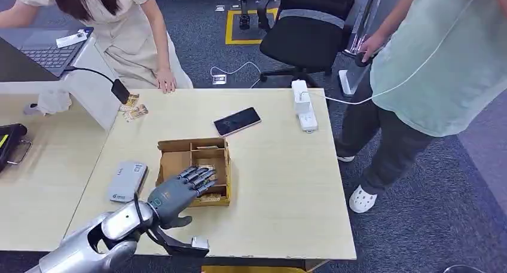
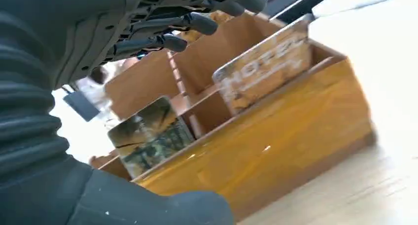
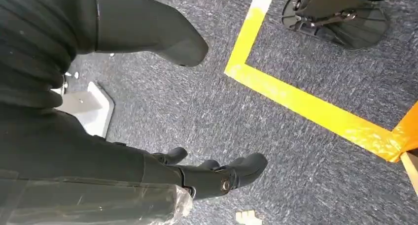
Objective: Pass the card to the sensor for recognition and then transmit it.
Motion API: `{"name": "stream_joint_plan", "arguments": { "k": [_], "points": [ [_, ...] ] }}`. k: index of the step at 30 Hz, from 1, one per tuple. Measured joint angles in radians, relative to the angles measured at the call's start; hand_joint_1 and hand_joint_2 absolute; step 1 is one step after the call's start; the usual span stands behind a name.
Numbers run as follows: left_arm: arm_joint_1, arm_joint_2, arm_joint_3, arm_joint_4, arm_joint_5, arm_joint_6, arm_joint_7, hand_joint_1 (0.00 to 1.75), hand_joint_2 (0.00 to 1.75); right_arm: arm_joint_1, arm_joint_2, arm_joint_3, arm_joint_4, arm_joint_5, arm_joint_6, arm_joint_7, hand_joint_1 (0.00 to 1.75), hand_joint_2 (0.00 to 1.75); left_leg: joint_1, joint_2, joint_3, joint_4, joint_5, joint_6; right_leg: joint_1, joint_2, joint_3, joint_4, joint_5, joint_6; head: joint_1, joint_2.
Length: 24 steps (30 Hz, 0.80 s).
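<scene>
A brown cardboard box (image 1: 194, 165) with several compartments sits in the middle of the table. My left hand (image 1: 178, 189) hovers over its near left part with fingers spread and holds nothing. In the left wrist view my left hand (image 2: 74, 48) has its fingers (image 2: 190, 24) just above two cards standing on edge in the box (image 2: 296, 131): a dark patterned card (image 2: 150, 136) and a card printed HOTEL (image 2: 263, 70). A grey flat sensor (image 1: 127, 180) lies left of the box. My right hand (image 3: 98, 156) hangs over the carpet, its fingers apart and nothing in it.
A black phone (image 1: 237, 120) and a white power strip (image 1: 304, 103) lie beyond the box. Loose cards (image 1: 133, 109) lie under a black scanner head (image 1: 119, 91). One person leans on the table's far edge (image 1: 165, 80); another stands at the right (image 1: 418, 76).
</scene>
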Motion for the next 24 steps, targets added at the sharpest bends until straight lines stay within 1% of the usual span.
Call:
{"name": "stream_joint_plan", "arguments": {
  "k": [4,10,24],
  "points": [
    [-0.011,-0.033,-0.002,0.01,0.005,-0.003,0.006,0.0,1.75,-0.005,0.0,0.007,0.0,0.0,0.0,0.003,0.0,1.75,0.0,0.0,0.0,0.0,0.0,0.0,0.0,0.0,0.0,0.0,0.0,0.0,0.0,0.0],
    [-0.012,-0.055,-0.004,0.034,0.007,0.001,0.008,0.0,1.75,-0.007,0.002,0.01,0.0,0.0,0.0,0.004,0.0,1.75,0.0,0.0,0.0,0.0,0.0,0.0,0.0,0.0,0.0,0.0,0.0,0.0,0.0,0.0],
    [-0.012,-0.058,-0.005,0.04,0.019,0.0,0.008,0.0,1.75,-0.008,0.002,0.016,0.0,0.0,0.003,0.004,0.0,1.75,0.0,0.0,0.0,0.0,0.0,0.0,0.0,0.0,0.0,0.0,0.0,0.0,0.0,0.0]
  ]
}}
